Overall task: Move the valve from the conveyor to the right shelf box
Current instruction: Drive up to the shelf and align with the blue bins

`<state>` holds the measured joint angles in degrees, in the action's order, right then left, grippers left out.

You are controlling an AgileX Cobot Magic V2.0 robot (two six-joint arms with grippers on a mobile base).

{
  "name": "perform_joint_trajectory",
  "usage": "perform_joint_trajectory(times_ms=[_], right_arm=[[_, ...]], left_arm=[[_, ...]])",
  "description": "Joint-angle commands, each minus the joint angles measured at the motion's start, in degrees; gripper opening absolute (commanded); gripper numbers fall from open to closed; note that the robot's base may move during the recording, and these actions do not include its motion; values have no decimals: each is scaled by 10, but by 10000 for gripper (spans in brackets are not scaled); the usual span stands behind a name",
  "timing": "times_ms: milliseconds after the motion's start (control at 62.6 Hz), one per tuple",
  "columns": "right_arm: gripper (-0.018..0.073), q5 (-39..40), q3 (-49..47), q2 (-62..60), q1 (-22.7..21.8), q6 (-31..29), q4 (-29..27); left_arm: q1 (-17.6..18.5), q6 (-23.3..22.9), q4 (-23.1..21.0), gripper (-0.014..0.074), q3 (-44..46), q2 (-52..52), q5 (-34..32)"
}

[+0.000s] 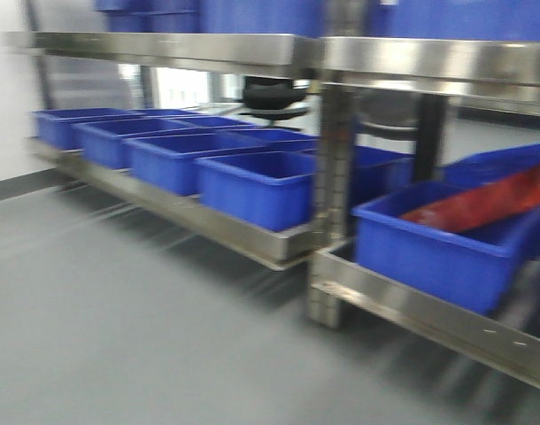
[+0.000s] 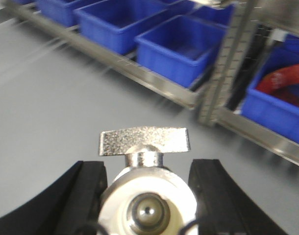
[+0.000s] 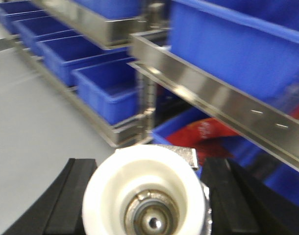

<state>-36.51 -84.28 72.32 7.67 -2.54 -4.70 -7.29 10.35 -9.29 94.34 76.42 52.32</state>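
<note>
Left wrist view: left end effector (image 2: 148,170) closed on a valve (image 2: 145,188), one black finger (image 2: 88,196) pressed to each side of the body. The valve is shiny nickel with a white plastic end facing the camera and a metal ball in the bore. A short stem rises from the top to a flat, rough-textured handle lying crosswise.

Right wrist view: right end effector (image 3: 148,169) grips a second valve (image 3: 145,196) the same way. Its wide white cup fills the gap between the fingers, with a corner of metal handle behind it.

Both valves are held in the air above the grey floor (image 1: 119,336).

Beyond stands a steel shelf (image 1: 252,241) with a row of blue boxes (image 1: 252,186) on its low tier. The nearest box on the right (image 1: 434,252) holds something red (image 1: 491,204), too blurred to identify.
</note>
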Motion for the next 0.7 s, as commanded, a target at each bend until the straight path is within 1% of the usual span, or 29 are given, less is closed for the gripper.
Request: perform_joint_trajectory(times_ms=[0, 687], right_arm=[[-154, 48, -11, -9, 0, -5, 3], [-154, 48, -11, -9, 0, -5, 3]], left_arm=[[0, -4, -8, -111, 7, -6, -29], [0, -4, -8, -111, 7, -6, -29]])
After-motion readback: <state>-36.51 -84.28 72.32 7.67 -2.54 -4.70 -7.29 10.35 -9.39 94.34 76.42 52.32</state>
